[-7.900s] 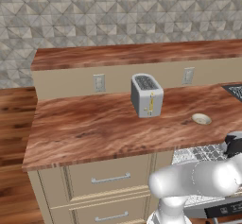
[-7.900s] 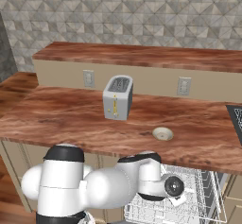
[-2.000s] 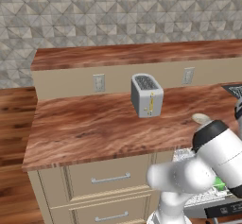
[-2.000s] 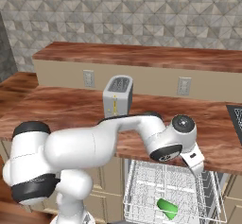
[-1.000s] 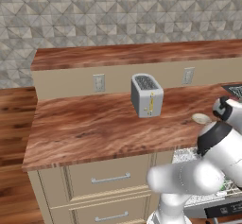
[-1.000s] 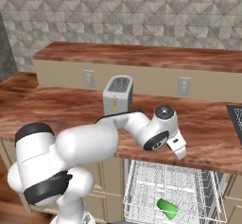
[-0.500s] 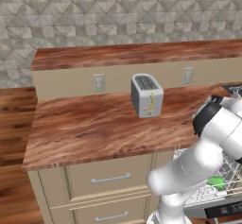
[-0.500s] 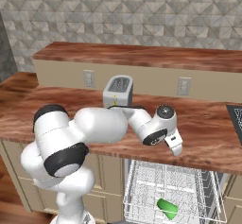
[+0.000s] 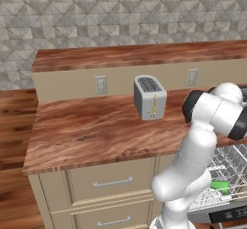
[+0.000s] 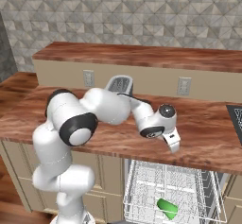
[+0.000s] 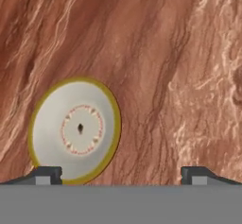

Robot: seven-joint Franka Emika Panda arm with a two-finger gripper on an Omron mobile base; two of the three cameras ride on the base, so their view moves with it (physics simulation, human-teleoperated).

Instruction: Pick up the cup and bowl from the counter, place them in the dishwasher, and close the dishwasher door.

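A white bowl (image 11: 75,129) with a yellow rim lies on the reddish-brown counter (image 11: 179,76), directly below my hand. My gripper (image 11: 120,176) is open, its fingertips (image 11: 45,175) wide apart, and the bowl sits toward the left one, not centred between them. From the right base view the gripper (image 10: 172,142) hangs just above the counter (image 10: 203,142) near its front edge, hiding the bowl. A green cup (image 10: 166,208) lies in the dishwasher's white wire rack (image 10: 189,180), also seen as the green cup (image 9: 220,186) from the left. The dishwasher door (image 9: 226,216) is folded down.
A silver toaster (image 9: 150,97) stands on the counter behind the arm. A raised ledge (image 9: 135,56) of the same wood with wall outlets runs along the back. Beige drawers (image 9: 111,182) sit left of the pulled-out rack. A dark cooktop corner (image 10: 235,114) is at the right.
The arm has swung up from over the dishwasher rack and back across the counter, so the hand now hangs low over the bowl. The green cup stays in the rack.
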